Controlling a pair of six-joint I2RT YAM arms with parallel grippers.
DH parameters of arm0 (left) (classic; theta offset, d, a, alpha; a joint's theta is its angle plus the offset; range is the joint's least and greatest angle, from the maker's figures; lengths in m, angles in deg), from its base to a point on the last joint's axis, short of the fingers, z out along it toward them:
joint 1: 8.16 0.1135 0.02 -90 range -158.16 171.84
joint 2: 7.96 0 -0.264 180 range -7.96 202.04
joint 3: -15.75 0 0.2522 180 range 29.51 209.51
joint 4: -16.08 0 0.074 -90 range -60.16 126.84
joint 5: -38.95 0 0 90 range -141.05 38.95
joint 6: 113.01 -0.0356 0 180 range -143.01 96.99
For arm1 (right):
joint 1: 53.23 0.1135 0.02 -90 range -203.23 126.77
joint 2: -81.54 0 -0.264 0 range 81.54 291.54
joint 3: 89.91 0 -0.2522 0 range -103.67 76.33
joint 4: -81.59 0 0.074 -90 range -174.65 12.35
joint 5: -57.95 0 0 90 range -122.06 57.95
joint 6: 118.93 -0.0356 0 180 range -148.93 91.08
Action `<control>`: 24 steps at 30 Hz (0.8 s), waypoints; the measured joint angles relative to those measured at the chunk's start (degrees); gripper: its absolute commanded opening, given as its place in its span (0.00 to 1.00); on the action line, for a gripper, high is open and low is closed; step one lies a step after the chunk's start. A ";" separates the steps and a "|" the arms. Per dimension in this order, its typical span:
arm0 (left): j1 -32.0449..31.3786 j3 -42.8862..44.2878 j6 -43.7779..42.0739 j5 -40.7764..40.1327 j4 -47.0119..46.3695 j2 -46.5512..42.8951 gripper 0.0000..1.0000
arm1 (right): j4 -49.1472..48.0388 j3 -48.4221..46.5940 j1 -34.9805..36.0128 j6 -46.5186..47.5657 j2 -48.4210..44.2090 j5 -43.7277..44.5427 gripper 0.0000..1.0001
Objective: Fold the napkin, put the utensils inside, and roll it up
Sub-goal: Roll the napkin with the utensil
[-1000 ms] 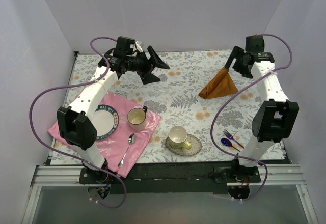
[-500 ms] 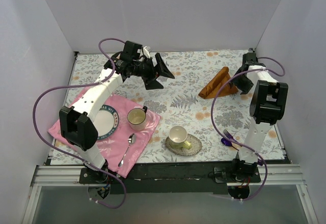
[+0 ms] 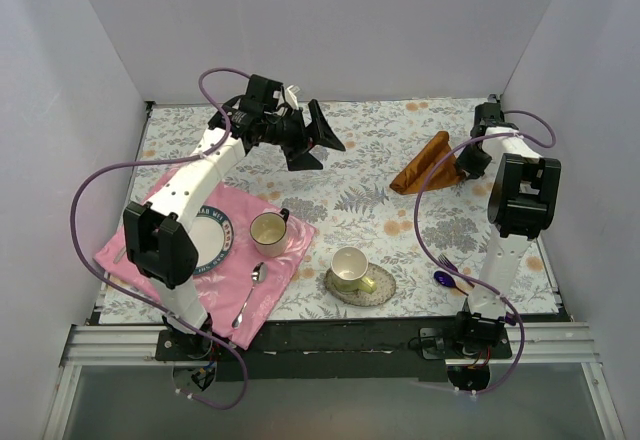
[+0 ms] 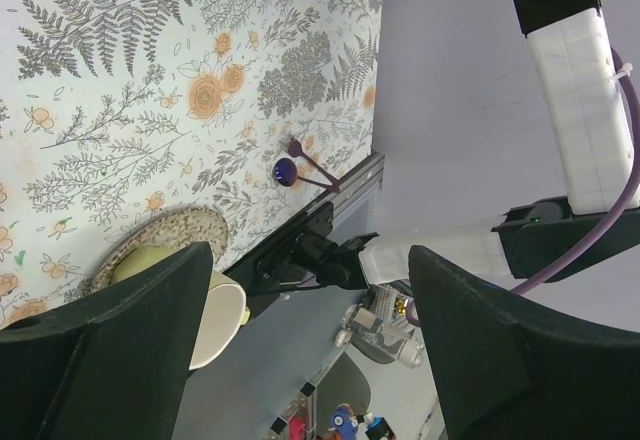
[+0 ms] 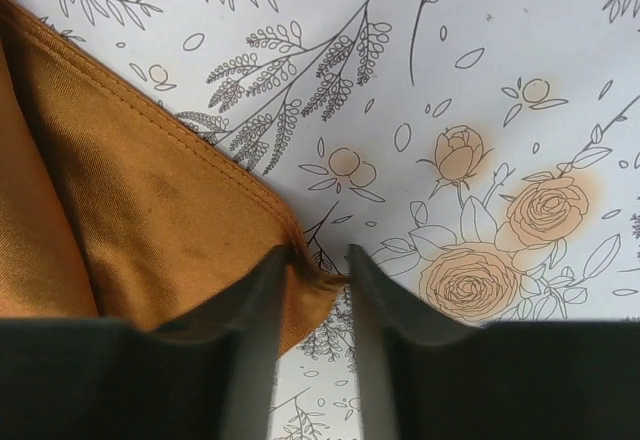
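The rust-orange napkin (image 3: 425,165) lies folded and rumpled at the back right of the table. My right gripper (image 3: 464,164) is low at its right corner. In the right wrist view the jaws (image 5: 318,260) stand narrow around the napkin's (image 5: 130,220) corner tip, with a gap and bare table still showing between them. The utensils lie near the front right edge: a purple fork (image 3: 452,265) and a dark blue spoon (image 3: 443,280), partly behind the right arm. My left gripper (image 3: 325,150) hovers open and empty above the back middle; its view also shows the fork (image 4: 305,155) and spoon (image 4: 285,172).
A pink cloth (image 3: 255,290) at the front left carries a plate (image 3: 205,235), a cup (image 3: 268,230) and a silver spoon (image 3: 250,295). Another cup (image 3: 350,265) sits on a saucer (image 3: 378,286) at the front middle. Walls close in on three sides.
The right gripper has come down to the napkin's corner on the table, and its jaws have narrowed. The napkin has stayed nearly unchanged on the table. The left gripper drifted slightly right.
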 measured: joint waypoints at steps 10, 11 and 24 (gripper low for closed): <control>0.13 0.55 -0.20 0.17 0.17 1.53 0.78 | -0.04 -0.85 0.02 0.63 -0.28 -3.65 0.14; 0.13 0.55 -0.20 0.20 0.17 1.53 0.78 | 0.02 -0.85 0.02 0.68 -0.48 -4.11 0.14; 0.24 0.37 0.50 1.01 -0.59 1.53 0.78 | 0.26 -6.08 1.16 0.81 -2.71 -12.96 0.14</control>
